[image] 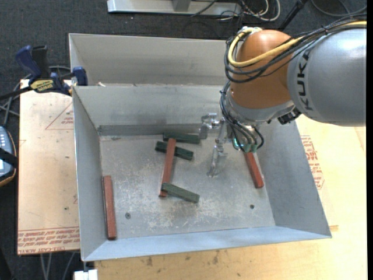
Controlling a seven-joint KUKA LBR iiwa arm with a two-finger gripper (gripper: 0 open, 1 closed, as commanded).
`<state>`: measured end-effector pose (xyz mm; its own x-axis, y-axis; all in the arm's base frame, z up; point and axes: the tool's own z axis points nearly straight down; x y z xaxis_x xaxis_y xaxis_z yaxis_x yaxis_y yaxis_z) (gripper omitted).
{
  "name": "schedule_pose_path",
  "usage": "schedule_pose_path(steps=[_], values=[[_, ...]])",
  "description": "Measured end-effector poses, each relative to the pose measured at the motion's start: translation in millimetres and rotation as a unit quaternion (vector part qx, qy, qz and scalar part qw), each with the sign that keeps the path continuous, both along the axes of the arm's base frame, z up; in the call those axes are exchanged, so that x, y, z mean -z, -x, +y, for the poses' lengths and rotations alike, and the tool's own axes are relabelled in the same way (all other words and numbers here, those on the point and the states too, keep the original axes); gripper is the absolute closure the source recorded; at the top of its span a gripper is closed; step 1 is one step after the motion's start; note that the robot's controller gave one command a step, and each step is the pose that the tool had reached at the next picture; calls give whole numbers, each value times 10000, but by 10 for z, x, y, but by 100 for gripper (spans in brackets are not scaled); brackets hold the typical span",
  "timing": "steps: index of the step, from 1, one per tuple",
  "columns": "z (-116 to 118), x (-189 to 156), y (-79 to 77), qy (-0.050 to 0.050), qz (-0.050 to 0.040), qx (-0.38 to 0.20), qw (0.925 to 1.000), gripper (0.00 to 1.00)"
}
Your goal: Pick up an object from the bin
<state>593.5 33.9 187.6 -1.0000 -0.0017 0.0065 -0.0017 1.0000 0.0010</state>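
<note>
Gripper hangs low at mid-frame over bare floor of the grey metal bin. Spread or pressed together, I cannot tell. Nearest candidate: the short reddish-brown wooden bar, just to its right. I'd straddle the bar's narrow width, keeping clear of the sloped wall.

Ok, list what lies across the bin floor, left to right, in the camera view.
Red-brown stick at left wall → crossed red-brown and green sticks → gripper → red-brown stick at right

arm: silver-grey, KUKA lettering | wrist cover: orange dome | cables: black, yellow | tool: slim metal
</note>
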Motion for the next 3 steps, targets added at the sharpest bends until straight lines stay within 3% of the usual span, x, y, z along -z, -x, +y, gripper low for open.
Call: schedule_pose_path(steps=[1,2,3], values=[[-1,-43,-17,-2,-40,4,10000,0],[171,245,-160,5,-76,-331,9994,0],[398,767,14,-3,-50,-177,9998,0]])
